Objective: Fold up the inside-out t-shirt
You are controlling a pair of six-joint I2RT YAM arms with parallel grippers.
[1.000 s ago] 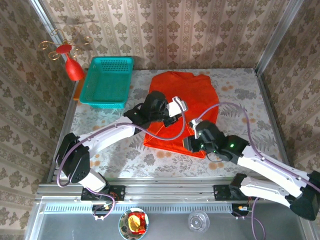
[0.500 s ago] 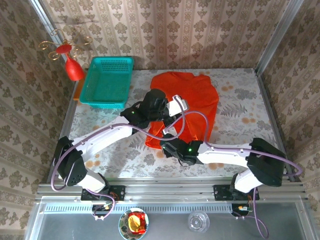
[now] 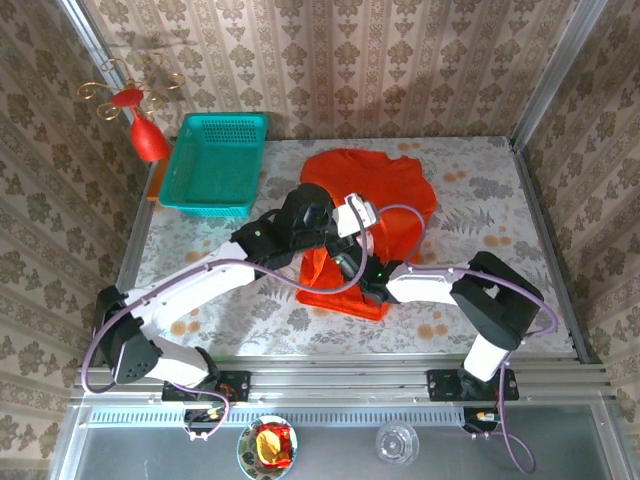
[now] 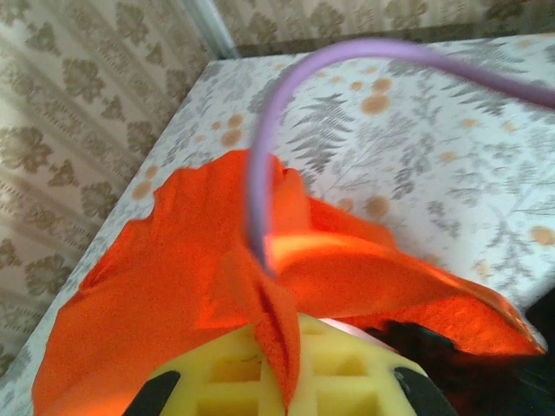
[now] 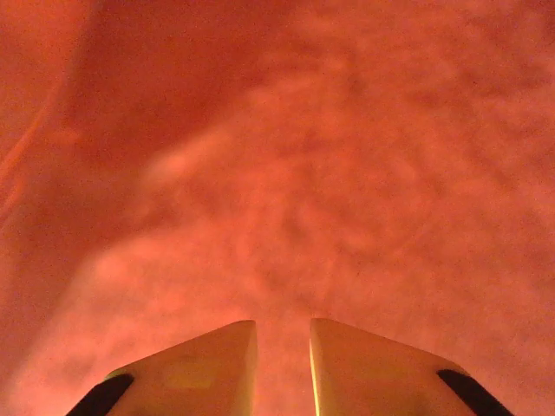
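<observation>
The inside-out t-shirt (image 3: 395, 190) lies orange-red on the middle of the table, its near part bunched and lifted. My left gripper (image 3: 335, 240) hangs over that bunched part. In the left wrist view its yellow fingers (image 4: 217, 373) are shut on a raised fold of the t-shirt (image 4: 156, 286). My right arm's wrist (image 3: 365, 272) reaches leftward into the shirt's near edge. In the right wrist view my right gripper (image 5: 284, 355) has orange fabric (image 5: 286, 173) all around it. Its jaws stand a narrow gap apart with nothing pinched between them.
A teal basket (image 3: 213, 163) sits at the back left, with a red ornament (image 3: 140, 120) on gold wire beside it. A purple cable (image 4: 260, 173) crosses the left wrist view. Below the table's front rail are a small plate (image 3: 267, 447) and a glass (image 3: 397, 442).
My right arm has swung from the right side leftward and pushed its gripper in under the shirt's near edge. The shirt's near part has bunched narrower. The left gripper has kept its hold.
</observation>
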